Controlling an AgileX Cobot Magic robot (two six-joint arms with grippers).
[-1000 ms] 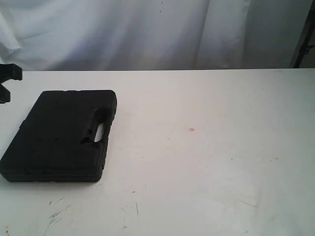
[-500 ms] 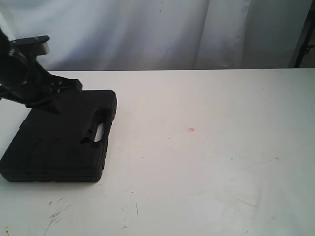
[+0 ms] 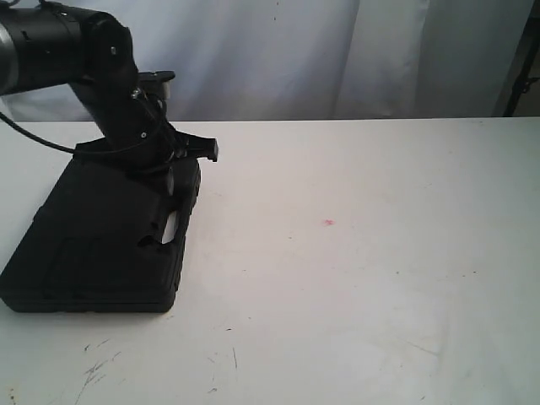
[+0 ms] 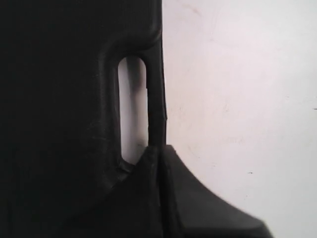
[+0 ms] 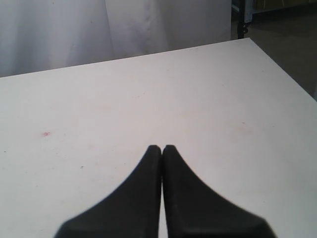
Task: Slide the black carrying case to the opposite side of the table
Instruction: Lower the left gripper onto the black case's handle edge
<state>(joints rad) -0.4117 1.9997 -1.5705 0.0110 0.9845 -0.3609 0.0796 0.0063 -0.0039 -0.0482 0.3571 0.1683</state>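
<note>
The black case [image 3: 101, 240] lies flat at the 9 o'clock end of the white counter [image 3: 363, 278]. Its handle edge faces 3 o'clock, toward the open surface, and its long axis runs roughly 12 to 6, leaning slightly toward 7. It is a hard moulded shell with rounded corners and a matte finish. An oval handle slot [image 3: 170, 227] is cut through near that edge.

The left claw [image 3: 181, 164] hangs over the case's far right corner, at about 1 o'clock from the slot. In the left wrist view its jaws are pressed together with nothing between them, the tips right at the handle bar. Whether they touch it cannot be told.

Toward 3 o'clock of the case the way across holds only a small pink-red spot [image 3: 328, 223]. Thin dark scratches [image 3: 97, 367] mark the near edge at 7 o'clock. A pale curtain [image 3: 278, 59] hangs behind.

The right claw [image 5: 162, 148] is pinched closed, holding nothing, over bare counter.
</note>
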